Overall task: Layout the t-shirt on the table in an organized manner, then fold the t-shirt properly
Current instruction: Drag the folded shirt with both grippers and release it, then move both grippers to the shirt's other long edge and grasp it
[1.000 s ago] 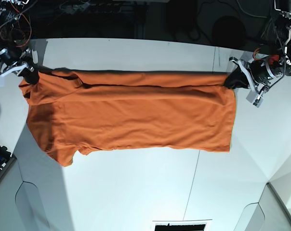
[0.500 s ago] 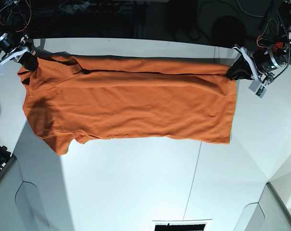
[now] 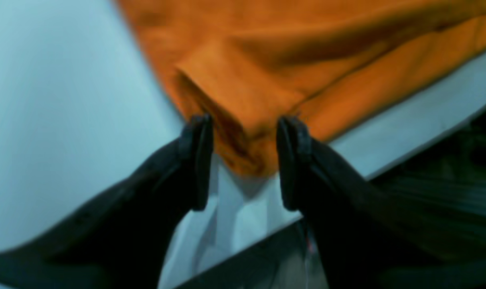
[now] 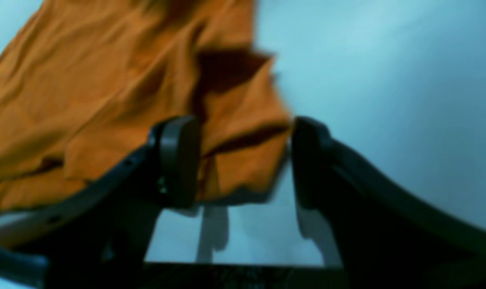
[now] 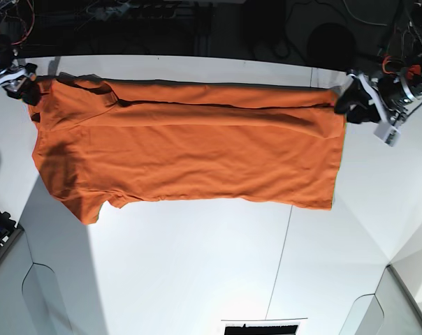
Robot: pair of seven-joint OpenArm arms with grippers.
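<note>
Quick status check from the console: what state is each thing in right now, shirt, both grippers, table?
t-shirt: spread out lengthwise on the table, top edge folded over, one sleeve sticking out at the near side; not gripped.
left gripper: open, jaws either side of a shirt corner.
right gripper: open, jaws straddling a rumpled shirt corner.
table: white top, carrying the shirt near its far edge.

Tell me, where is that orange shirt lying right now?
In the base view the t-shirt lies spread across the far half of the white table, stretched sideways between the two robot hands, near the dark far edge.
</note>
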